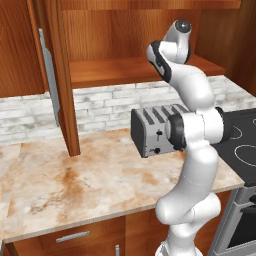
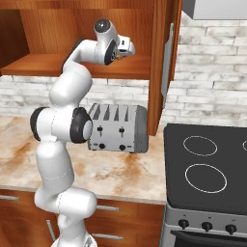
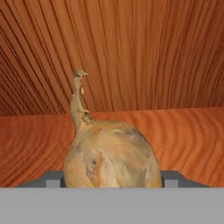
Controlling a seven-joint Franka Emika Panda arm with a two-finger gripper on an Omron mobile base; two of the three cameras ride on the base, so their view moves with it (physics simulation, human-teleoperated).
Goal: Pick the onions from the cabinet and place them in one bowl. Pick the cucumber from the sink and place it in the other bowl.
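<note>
I had the arm reached up into the wall cabinet (image 2: 144,29), end effector (image 2: 129,48) right at the shelf (image 1: 120,70). In the hand view the yellow-brown onion (image 3: 109,157) sat on the shelf planks between the two dark fingertips (image 3: 171,178), stem tip pointing up twd the back wall of the cabinet. Fingertips stood just beside the bulb on both sides; I couldn't tell whether the pads were actually touching it, so end effector state = couldn't tell, prob mid-close on the onion. My read of the step: grasp this onion. To do it well I judged I should finish the squeeze square across the widest part of the bulb, not on the stem, and confirm it was snug before lifting, since a round bulb could roll or squirt out. Then lift a little, back straight out past the cabinet's side panel and door (image 2: 166,58), and stay above the toaster (image 2: 118,128) on the table (image 1: 90,185) below.
</note>
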